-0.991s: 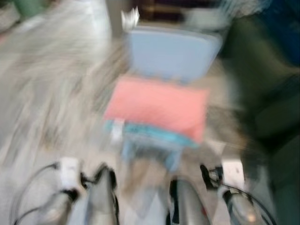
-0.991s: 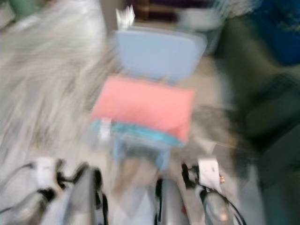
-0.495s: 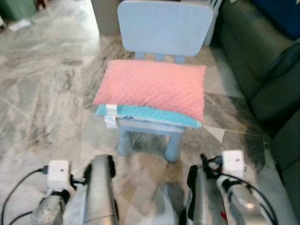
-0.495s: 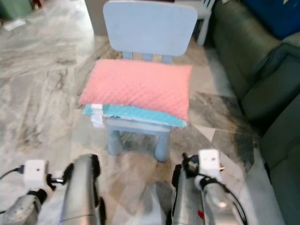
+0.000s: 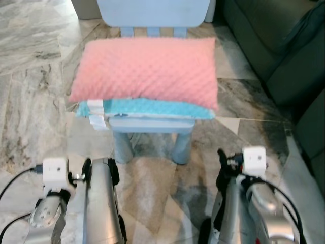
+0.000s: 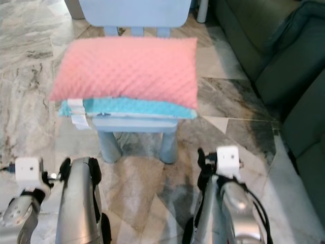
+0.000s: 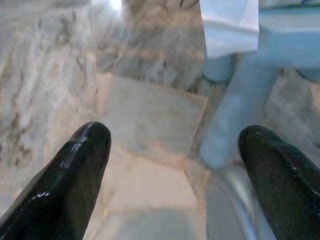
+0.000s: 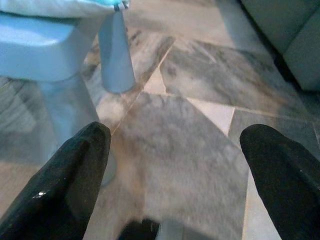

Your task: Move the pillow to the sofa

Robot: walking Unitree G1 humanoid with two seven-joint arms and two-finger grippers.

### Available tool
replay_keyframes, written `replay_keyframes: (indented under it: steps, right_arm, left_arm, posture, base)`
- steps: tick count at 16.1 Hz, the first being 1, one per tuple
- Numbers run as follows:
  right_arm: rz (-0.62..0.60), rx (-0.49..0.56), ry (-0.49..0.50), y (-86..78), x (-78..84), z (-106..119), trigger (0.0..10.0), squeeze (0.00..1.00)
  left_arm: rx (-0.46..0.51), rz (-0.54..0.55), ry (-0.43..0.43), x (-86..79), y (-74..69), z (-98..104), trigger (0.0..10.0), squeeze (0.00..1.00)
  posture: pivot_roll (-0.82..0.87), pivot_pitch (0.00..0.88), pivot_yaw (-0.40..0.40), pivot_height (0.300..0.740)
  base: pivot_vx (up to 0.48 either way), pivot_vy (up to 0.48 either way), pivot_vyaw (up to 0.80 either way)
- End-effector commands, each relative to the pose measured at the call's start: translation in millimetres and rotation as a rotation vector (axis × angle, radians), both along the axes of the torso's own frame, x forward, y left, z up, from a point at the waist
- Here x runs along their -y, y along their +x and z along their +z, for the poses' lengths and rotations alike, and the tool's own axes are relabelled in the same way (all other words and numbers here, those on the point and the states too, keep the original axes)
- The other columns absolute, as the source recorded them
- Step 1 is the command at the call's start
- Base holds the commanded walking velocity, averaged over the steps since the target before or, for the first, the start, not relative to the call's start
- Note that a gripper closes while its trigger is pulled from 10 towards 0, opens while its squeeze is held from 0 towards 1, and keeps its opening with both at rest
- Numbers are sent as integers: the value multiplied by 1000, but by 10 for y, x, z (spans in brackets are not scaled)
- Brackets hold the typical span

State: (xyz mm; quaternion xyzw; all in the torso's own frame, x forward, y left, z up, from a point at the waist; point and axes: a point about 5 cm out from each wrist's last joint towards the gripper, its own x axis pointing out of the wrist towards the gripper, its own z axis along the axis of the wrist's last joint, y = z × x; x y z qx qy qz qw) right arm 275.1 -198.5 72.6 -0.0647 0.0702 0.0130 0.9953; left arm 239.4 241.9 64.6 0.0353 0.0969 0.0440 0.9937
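A pink dimpled pillow (image 5: 147,71) lies on top of a teal one on the seat of a small light-blue chair (image 5: 152,124) straight ahead of me. A white tag (image 5: 96,114) hangs off the pillow's near left corner. The dark green sofa (image 5: 277,46) stands to the right of the chair. Both silver arms are low at the bottom of the eye views, short of the chair. My left gripper (image 7: 175,145) is open over the marble floor beside a chair leg (image 7: 235,115). My right gripper (image 8: 175,150) is open too, with a chair leg (image 8: 116,55) ahead.
Grey-veined marble floor (image 5: 30,101) spreads to the left and in front of the chair. The sofa's arm and cushions (image 6: 294,76) run along the right side. The chair's backrest (image 5: 152,12) rises behind the pillow.
The camera has come closer and tipped down, so the chair and pillow now sit larger and higher in view. The blur has cleared. Both arms stay low with fingers apart.
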Motion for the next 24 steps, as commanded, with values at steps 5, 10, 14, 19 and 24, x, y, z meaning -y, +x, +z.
replay_keyframes:
  steps: [5, 10, 14, 19, 24]
  right_arm:
    - [-19, 133, 66, 500, 32, 569, 10000, 0]
    - [8, 278, 100, 874, 56, 1201, 10000, 0]
    - [71, 297, 179, 1074, 104, 1490, 10000, 0]
    - [193, 338, 257, 1305, 150, 2044, 10000, 0]
    - [233, 327, 328, 1342, 208, 2189, 10000, 0]
  left_arm:
    - [184, 18, 32, -4, 542, 556, 10000, 0]
    - [310, 114, 61, -177, 874, 1032, 10000, 0]
    - [400, 213, 78, -440, 1004, 1365, 10000, 0]
    - [470, 270, 8, -747, 1261, 1961, 10000, 0]
    - [395, 257, -232, -806, 1322, 1935, 10000, 0]
  posture:
    - [38, 240, -11, 330]
    - [36, 229, -7, 330]
    - [47, 237, 1, 330]
    - [47, 271, 5, 330]
    - [53, 283, 0, 330]
  base:
    - [0, 0, 0]
    - [0, 0, 0]
    - [0, 0, 0]
    - [0, 0, 0]
    - [0, 0, 0]
